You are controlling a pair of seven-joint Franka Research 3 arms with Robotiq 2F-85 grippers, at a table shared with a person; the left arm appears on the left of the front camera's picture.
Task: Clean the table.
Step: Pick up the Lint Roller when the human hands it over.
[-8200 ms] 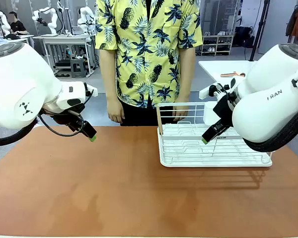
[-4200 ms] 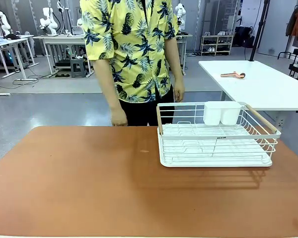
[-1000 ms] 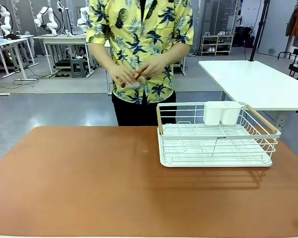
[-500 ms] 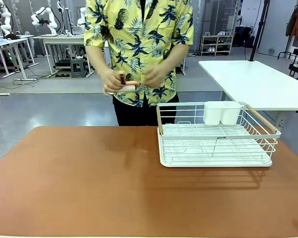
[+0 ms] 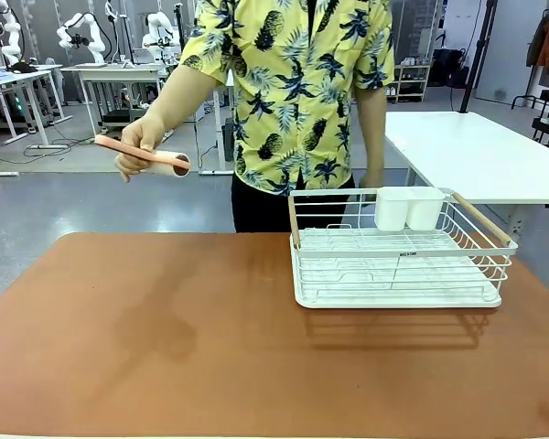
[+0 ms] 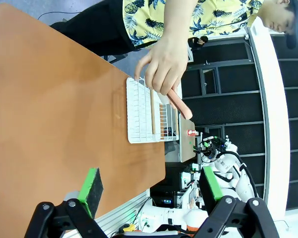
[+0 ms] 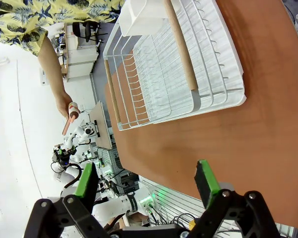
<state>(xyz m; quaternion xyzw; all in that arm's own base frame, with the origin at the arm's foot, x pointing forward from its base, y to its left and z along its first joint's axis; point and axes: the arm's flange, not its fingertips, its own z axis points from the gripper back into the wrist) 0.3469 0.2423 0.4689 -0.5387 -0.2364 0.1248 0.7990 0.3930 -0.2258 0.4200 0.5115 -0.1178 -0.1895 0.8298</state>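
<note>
Counter (image 5: 165, 347): you are seeing a smooth reddish-brown top with rounded corners.
Left tool (image 6: 151, 187): standing apart, empty.
Right tool (image 7: 145, 180): standing apart, empty.

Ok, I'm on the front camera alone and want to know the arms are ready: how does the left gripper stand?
Observer: The left gripper is open, with nothing between its green pads, up above the table.
Operator: And the right one?
Observer: The right gripper is open too, over an edge of the table, with the white wire rack beyond it.
</note>
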